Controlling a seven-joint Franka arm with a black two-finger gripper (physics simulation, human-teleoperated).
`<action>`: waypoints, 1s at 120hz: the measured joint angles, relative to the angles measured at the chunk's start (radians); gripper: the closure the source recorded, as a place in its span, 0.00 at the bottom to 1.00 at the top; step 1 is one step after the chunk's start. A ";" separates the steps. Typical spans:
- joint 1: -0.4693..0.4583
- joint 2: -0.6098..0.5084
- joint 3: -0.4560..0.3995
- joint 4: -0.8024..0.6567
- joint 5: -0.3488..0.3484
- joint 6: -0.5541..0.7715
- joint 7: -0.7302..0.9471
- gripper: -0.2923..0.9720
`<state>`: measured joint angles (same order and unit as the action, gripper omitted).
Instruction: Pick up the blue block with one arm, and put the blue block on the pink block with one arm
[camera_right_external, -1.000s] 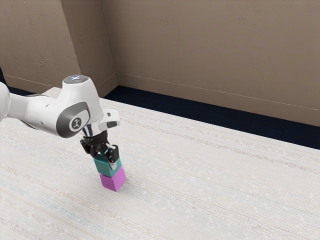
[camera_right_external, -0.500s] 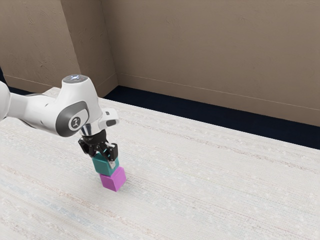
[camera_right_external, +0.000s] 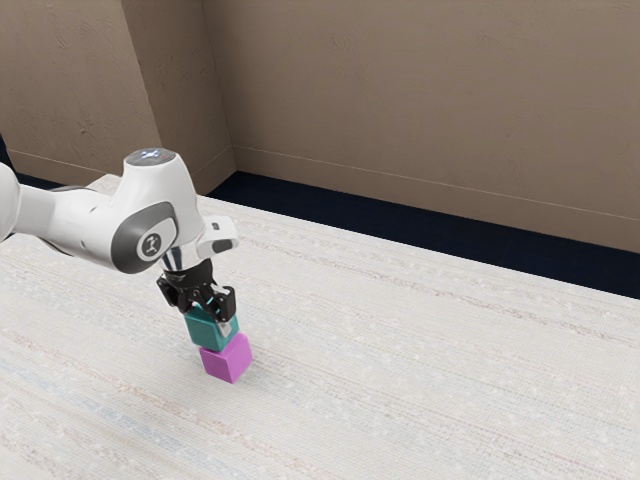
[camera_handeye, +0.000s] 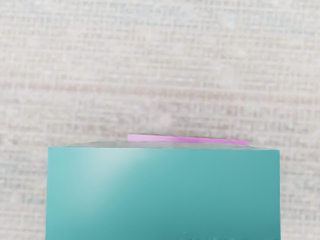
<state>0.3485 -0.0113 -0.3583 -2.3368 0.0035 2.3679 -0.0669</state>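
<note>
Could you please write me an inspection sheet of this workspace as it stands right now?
Surface: pale, woven-textured table, no marks seen.
Job's things: the blue block, teal in tint, rests on the pink block, offset slightly toward the exterior view's left. In the wrist view a pink sliver shows beyond its edge.
Clutter: nothing seen.
Grippers: the gripper is at the blue block's top; open or shut cannot be told.
Cables: nothing seen.
Surroundings: tan walls and a dark floor beyond the table.
</note>
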 joint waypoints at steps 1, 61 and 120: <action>0.000 0.000 0.000 0.000 0.000 0.000 0.001 0.51; -0.037 0.000 0.000 0.000 -0.001 0.002 0.026 0.51; -0.047 -0.002 0.000 0.000 -0.004 0.002 0.038 0.51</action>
<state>0.3014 -0.0133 -0.3578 -2.3368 -0.0001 2.3697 -0.0286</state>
